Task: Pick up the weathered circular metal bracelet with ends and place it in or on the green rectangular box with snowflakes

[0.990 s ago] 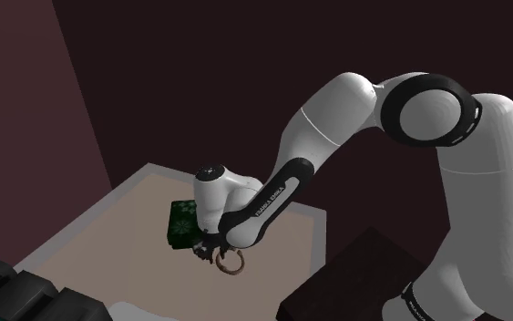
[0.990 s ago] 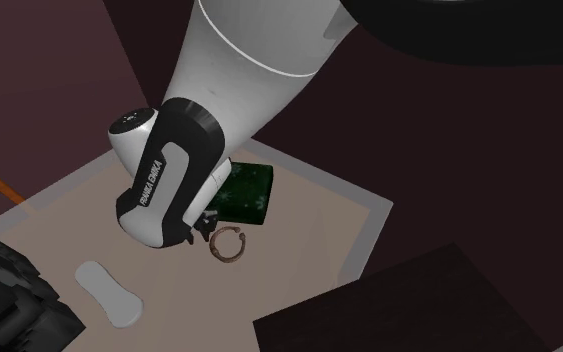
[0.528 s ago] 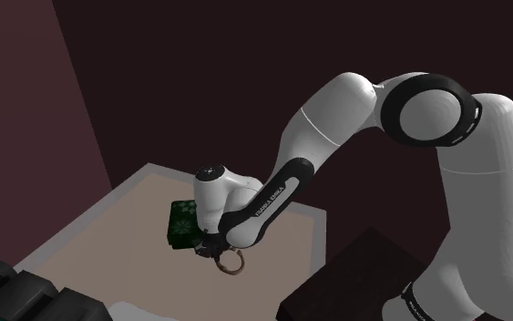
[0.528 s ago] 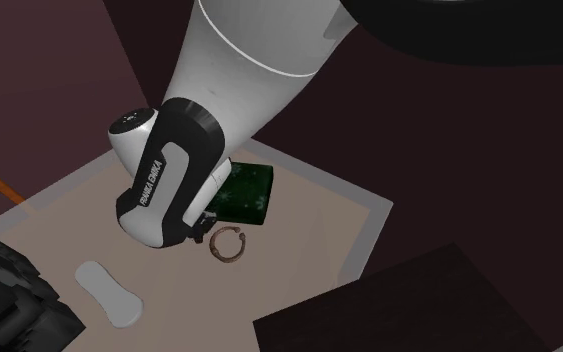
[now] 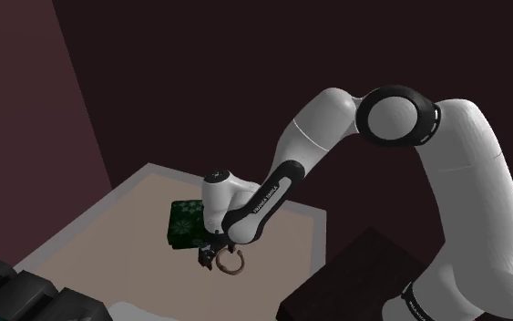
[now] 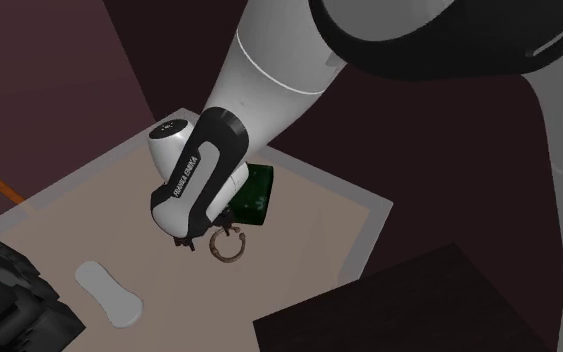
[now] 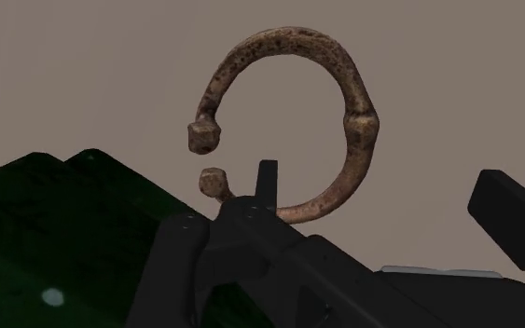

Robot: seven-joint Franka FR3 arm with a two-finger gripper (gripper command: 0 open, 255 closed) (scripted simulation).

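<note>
On the beige counter [image 5: 108, 237], at about 5 o'clock of the green box [image 5: 184, 223] in the shoulder view, the bracelet [image 5: 232, 264] lies flat. It is just beside the box but apart from it. In the second exterior view it sits at roughly 7 o'clock of the box, near that box's nearest edge.

The bracelet is a brown, pitted, open ring with two knobbed ends and a thicker lump partway round the band. The wrist view shows the gap between its ends turned toward the dark green box, with bare counter between ring and box.

The black fingers [image 7: 268, 182] are spread wide. One tip stands inside the ring against the arc nearest the hand, and the other stands well outside the ring on the side away from the box. They straddle the band without pinching it, and whether the inner tip touches the metal cannot be told.

The white arm [image 5: 336, 128] reaches from the stand [image 5: 364, 274] at 4 o'clock of the shoulder view down toward the counter. Its hand [image 6: 194, 185] is low over the spot where box and bracelet meet. The box top bears a pale snowflake.

A flat white oblong [image 6: 107, 293] rests on the counter at 8 o'clock of the bracelet, well apart. A black blocky shape [image 6: 9, 300] sits beyond the counter's edge, and dark maroon walls stand behind.
</note>
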